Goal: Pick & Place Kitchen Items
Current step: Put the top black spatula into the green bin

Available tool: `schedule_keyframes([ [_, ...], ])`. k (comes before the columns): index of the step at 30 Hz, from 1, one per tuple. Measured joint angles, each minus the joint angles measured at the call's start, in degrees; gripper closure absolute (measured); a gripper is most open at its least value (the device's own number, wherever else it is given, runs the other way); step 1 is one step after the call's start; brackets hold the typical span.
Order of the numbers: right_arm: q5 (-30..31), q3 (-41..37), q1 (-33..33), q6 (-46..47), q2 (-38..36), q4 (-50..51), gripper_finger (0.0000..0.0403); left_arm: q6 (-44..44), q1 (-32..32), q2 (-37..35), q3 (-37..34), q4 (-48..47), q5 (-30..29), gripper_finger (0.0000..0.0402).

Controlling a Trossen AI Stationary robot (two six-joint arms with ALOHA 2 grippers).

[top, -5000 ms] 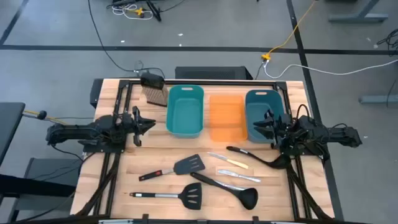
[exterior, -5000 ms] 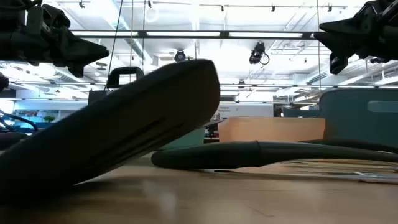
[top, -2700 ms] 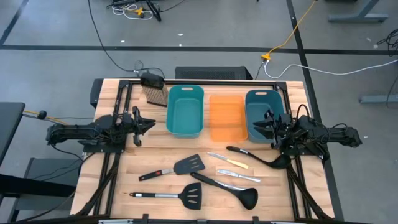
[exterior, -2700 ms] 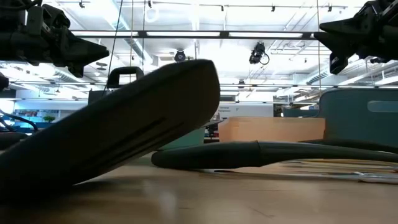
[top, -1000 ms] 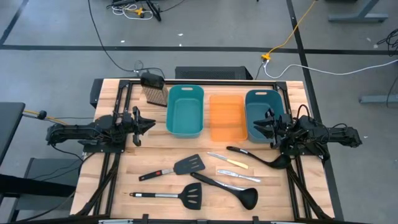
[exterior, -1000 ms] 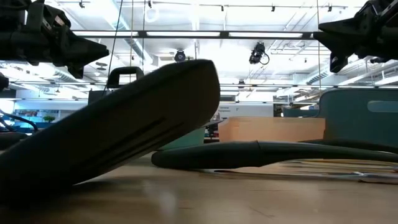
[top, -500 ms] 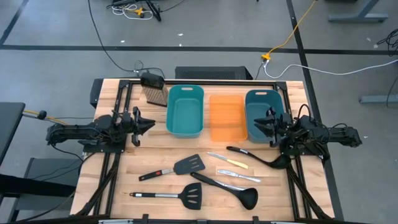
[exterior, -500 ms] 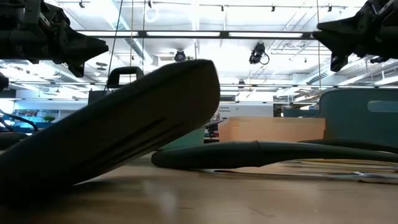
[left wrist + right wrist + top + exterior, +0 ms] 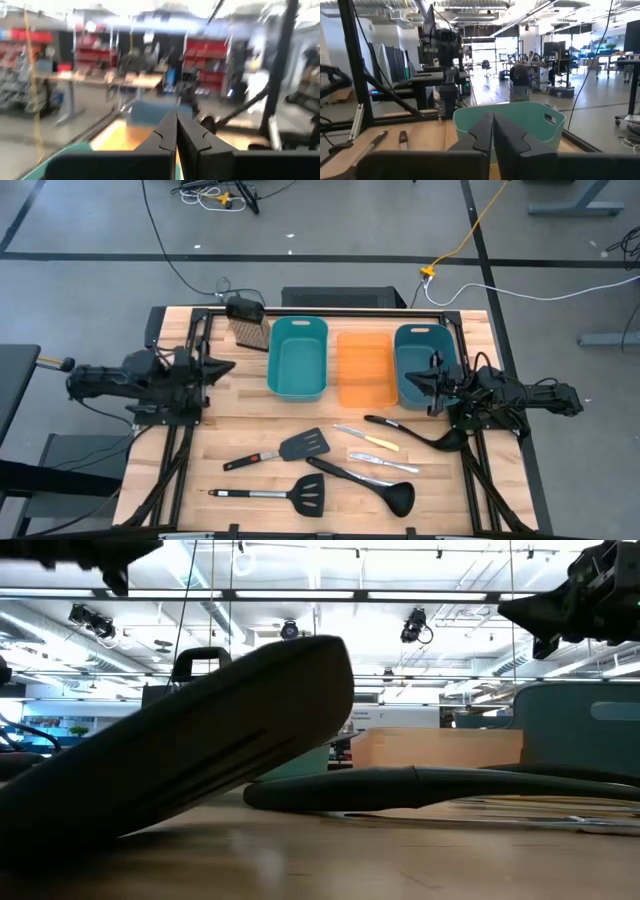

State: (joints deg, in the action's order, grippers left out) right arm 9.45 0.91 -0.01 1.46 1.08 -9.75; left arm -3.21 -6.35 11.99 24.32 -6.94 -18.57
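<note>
On the wooden table's near half lie a black slotted spatula with a red-and-black handle (image 9: 282,449), a second one with a steel handle (image 9: 272,495), two long black ladles (image 9: 366,483) (image 9: 415,434), a yellow-handled knife (image 9: 368,439) and a slim silver knife (image 9: 382,462). All lie flat. My left gripper (image 9: 217,366) (image 9: 176,118) hangs shut above the table's left side, pointing level toward the bins. At the right side my right gripper (image 9: 428,379) (image 9: 493,116) is shut too, above the right teal bin (image 9: 420,358). Neither holds anything.
A teal bin (image 9: 298,357), an orange bin (image 9: 364,368) and the right teal bin stand in a row across the table's far half. A box grater (image 9: 249,326) sits at the far left. In the low view a dark utensil (image 9: 190,765) fills the foreground.
My left gripper has risen, drawn back toward the table's left edge and shut its fingers. My right gripper has stayed in place, rolled a little and shut as well. The kitchen items have not moved.
</note>
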Motion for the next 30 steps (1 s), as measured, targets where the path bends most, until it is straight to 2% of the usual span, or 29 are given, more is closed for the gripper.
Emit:
schedule_keyframes([
  [5, 0.0, 0.0, 0.0, 0.7, 0.0, -0.7, 0.0371, -10.9, -3.6, 17.1, 14.9, -22.9, -6.6, 0.0398],
  [9, 0.5, 0.0, 0.0, -0.6, 0.0, -1.3, 0.0371, -20.9, -5.3, 30.0, 25.4, -41.9, -6.7, 0.0395],
  [12, 1.8, 0.0, 0.0, -1.9, 0.0, -2.3, 0.0371, -26.5, -5.9, 37.1, 31.4, -53.6, -2.4, 0.0386],
  [14, 3.7, 0.0, 0.0, -1.9, 0.0, -3.1, 0.0371, -27.7, -6.0, 40.8, 33.8, -58.5, 4.9, 0.0383],
  [17, 5.1, 0.0, 0.0, -1.9, 0.0, -4.3, 0.0371, -28.5, -6.7, 45.1, 34.7, -59.8, 15.3, 0.0382],
  [18, 5.1, 0.0, 0.0, -2.0, 0.0, -4.3, 0.0371, -29.2, -7.2, 46.2, 34.6, -60.0, 16.9, 0.0382],
  [24, 5.1, 0.0, 0.0, -2.6, 0.0, -4.3, 0.0371, -31.9, -10.6, 51.7, 34.3, -60.2, 16.0, 0.0359],
  [27, 5.1, 0.0, 0.0, -2.3, 0.0, -4.3, 0.0371, -34.4, -12.3, 53.6, 34.3, -58.8, 15.7, 0.0322],
  [30, 5.0, 0.0, 0.0, -2.1, 0.0, -4.3, 0.0371, -35.6, -14.8, 55.0, 34.3, -54.4, 15.6, 0.0267],
])
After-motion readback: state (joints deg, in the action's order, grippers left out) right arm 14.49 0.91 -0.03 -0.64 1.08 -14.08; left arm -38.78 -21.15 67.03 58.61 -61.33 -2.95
